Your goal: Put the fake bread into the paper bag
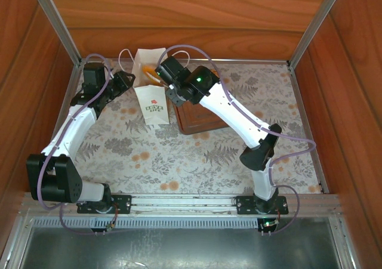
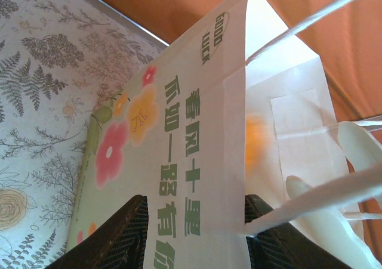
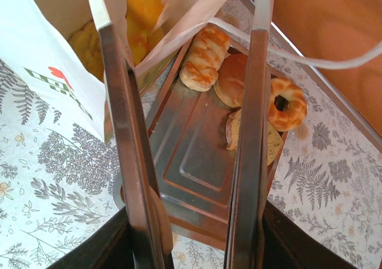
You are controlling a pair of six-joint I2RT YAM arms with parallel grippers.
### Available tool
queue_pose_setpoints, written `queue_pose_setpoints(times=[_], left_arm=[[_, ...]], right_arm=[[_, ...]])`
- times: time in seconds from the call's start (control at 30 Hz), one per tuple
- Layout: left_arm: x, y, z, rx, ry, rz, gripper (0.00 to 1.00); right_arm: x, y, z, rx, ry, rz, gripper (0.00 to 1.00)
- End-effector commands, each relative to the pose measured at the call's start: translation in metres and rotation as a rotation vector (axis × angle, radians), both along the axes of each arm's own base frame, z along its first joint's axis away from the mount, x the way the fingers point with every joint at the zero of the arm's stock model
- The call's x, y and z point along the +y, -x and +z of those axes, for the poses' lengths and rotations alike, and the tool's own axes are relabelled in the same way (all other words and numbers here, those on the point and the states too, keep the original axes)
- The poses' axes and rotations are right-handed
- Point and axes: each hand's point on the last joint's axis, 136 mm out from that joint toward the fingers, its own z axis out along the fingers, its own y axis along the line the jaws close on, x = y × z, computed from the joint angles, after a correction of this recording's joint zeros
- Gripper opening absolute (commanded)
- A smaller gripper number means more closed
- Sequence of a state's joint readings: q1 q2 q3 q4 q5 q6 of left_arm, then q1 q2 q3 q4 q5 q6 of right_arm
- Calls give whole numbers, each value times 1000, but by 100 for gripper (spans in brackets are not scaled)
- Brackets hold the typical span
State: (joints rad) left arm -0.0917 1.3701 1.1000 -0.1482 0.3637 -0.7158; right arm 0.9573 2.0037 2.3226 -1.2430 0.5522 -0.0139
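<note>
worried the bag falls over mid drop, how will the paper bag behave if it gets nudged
Likely tips easily: the paper bag stands tall and narrow, and looks light. Its thin, creased paper walls would probably buckle rather than push back. The left tool, partly open at its side, should hardly steady it.

White paper bag (image 1: 153, 105), green lettering; golden, perhaps striped bread (image 3: 206, 57).
</note>
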Motion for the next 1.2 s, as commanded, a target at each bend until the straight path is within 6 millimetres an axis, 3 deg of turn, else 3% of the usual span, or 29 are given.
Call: queue_pose_setpoints(times=[0.0, 0.53, 0.93, 1.03, 1.07, 1.17], left_arm=[[2, 1, 13, -34, 15, 8, 47], [-6, 2, 22, -47, 50, -27, 47], [-4, 7, 37, -70, 35, -29, 57], [1, 12, 42, -80, 20, -14, 61], [3, 14, 44, -87, 15, -8, 63], [8, 19, 48, -98, -3, 9, 66]], right_arm=[[0, -1, 8, -31, 10, -3, 48], [4, 11, 42, -49, -144, 11, 47], [-3, 41, 109, -66, -447, 41, 47], [-9, 52, 123, -62, -530, 52, 46], [-18, 58, 134, -70, -570, 53, 47], [-35, 65, 142, -68, -626, 34, 47]])
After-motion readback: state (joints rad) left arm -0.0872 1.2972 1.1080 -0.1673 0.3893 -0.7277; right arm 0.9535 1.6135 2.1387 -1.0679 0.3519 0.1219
